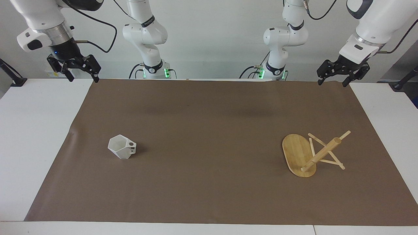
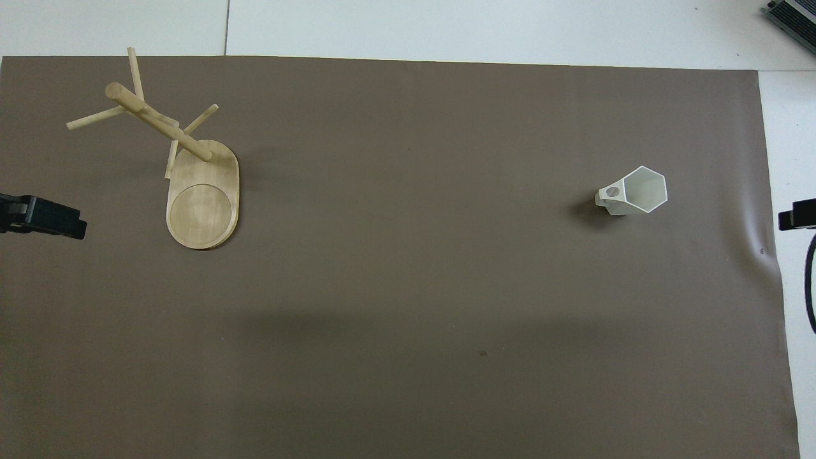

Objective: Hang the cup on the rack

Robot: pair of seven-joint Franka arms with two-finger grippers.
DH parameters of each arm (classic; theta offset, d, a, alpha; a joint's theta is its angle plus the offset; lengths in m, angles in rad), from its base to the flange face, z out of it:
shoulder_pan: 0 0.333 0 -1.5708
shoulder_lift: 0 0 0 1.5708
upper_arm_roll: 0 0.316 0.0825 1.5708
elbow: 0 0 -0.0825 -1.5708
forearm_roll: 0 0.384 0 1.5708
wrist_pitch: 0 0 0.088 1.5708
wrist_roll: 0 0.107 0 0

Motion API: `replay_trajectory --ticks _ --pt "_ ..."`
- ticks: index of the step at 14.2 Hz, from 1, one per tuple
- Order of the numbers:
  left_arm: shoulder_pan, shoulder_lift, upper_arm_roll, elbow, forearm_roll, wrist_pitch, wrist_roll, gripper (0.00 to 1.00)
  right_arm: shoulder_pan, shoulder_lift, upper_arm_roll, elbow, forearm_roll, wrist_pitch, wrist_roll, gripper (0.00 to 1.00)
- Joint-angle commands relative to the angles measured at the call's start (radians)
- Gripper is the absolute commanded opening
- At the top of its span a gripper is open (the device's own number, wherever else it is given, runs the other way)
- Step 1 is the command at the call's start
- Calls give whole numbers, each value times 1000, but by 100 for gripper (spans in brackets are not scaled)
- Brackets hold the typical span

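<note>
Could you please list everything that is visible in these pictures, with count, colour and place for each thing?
cup: 1, white, upright on the mat toward the right arm's end of the table.
rack: 1, light bamboo, on the mat toward the left arm's end.
mat: 1, brown, covering most of the table.
table: 1, white, bare at the edges around the mat.
left end effector: 1, black, open, raised over the mat's corner at the left arm's end, waiting.
right end effector: 1, black, open, raised over the mat's corner at the right arm's end, waiting.
</note>
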Motion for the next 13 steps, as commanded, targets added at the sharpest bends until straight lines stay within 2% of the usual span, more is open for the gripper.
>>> replay_trajectory --ticks 1,13 --pt "-3 3 4 20 -9 -14 2 100 -10 -25 12 -24 -4 15 15 100" --pt "-9 -16 10 -17 -3 -12 5 100 -10 -33 14 -26 -4 3 15 100"
